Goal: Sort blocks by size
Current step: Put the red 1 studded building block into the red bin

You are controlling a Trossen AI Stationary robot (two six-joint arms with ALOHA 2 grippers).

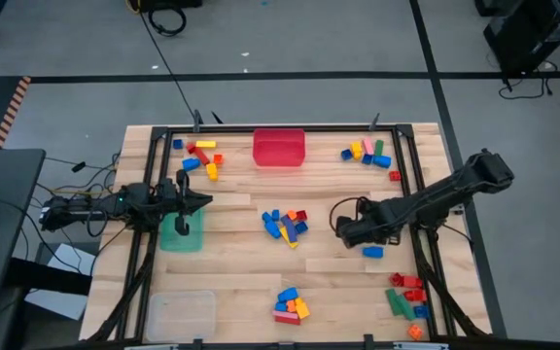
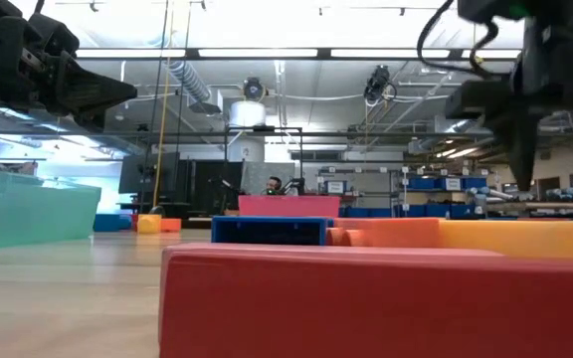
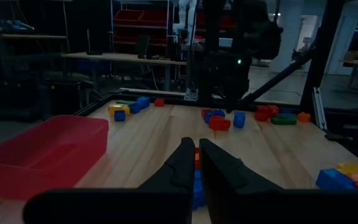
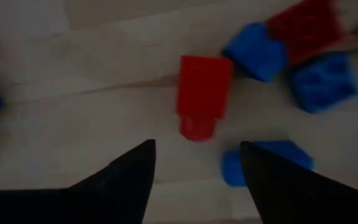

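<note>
The blocks lie in several loose piles on the wooden table (image 1: 231, 272). One pile (image 1: 285, 226) is in the middle, the others near the corners and the near edge. My right gripper (image 4: 197, 148) points down, open, just above a small red block (image 4: 202, 93) that lies flat on the wood with blue blocks (image 4: 257, 50) beside it. The fingers touch nothing. In the high view this gripper (image 1: 343, 228) hangs right of the middle pile. My left gripper (image 1: 197, 202) waits level and shut at the table's left, above the green bin (image 1: 181, 233).
A red bin (image 1: 279, 148) stands at the far edge and a clear bin (image 1: 181, 313) at the near left corner. A single blue block (image 1: 372, 252) lies just near-side of my right gripper. Bare wood shows between the piles.
</note>
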